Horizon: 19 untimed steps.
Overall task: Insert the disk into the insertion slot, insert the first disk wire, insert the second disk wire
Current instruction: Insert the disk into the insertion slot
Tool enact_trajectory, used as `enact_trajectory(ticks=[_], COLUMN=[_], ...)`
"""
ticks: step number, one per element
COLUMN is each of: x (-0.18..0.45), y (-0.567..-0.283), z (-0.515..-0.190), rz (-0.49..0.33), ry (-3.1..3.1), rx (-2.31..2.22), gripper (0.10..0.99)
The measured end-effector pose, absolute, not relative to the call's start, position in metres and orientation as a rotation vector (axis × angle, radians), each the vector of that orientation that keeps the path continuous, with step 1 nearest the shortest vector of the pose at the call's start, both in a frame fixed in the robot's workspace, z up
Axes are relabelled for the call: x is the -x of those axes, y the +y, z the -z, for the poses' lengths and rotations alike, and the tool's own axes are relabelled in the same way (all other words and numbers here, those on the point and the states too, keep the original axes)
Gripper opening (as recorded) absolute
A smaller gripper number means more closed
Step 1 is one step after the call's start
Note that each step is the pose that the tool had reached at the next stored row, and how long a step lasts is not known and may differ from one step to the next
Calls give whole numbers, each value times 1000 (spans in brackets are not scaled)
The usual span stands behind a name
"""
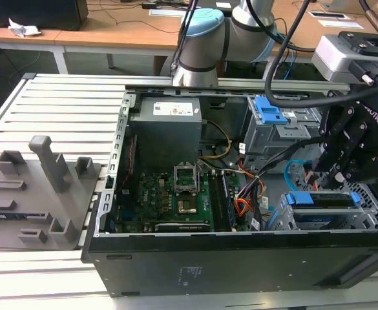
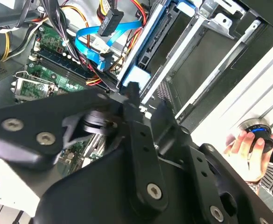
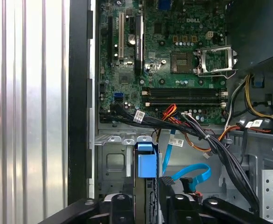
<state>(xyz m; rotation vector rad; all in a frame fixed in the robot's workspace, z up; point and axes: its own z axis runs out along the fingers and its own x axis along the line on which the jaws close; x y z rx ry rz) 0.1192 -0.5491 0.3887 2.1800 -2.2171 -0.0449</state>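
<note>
disk (image 3: 146, 162): 1 | light-blue cable (image 2: 87, 32): 1 | wire bundle (orange, red, black) (image 3: 169, 112): 1 | motherboard (image 3: 164, 60): 1 | hand (image 2: 246, 149): 1

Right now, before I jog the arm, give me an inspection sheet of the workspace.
Surface: slatted metal table carrying the open computer case.
Job's things: disk stands in the insertion slot, blue carrier end showing; depth cannot be told.
Clutter: grey fixture block on the table, at the exterior view's left.
Hand: hand directly over the disk; grip cannot be told.
Cables: first disk wire and second disk wire lie loose in the case beside the slot.
Surroundings: person's hand on a round knob beside the case; wooden desks behind.
</note>
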Motion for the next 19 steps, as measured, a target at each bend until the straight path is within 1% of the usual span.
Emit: enact_trajectory(ticks=[1, 2, 5, 16, 19], x=[-119, -119, -119, -126, -128], y=[-549, -549, -549, -549, -549], z=[-389, -389, -389, -388, -383], rz=[45, 45, 45, 46, 47], ry=[-2217, -2217, -2217, -2216, -2216], rx=[-2180, -2180, -2180, -2179, -2178], gripper=[294, 294, 106, 106, 106])
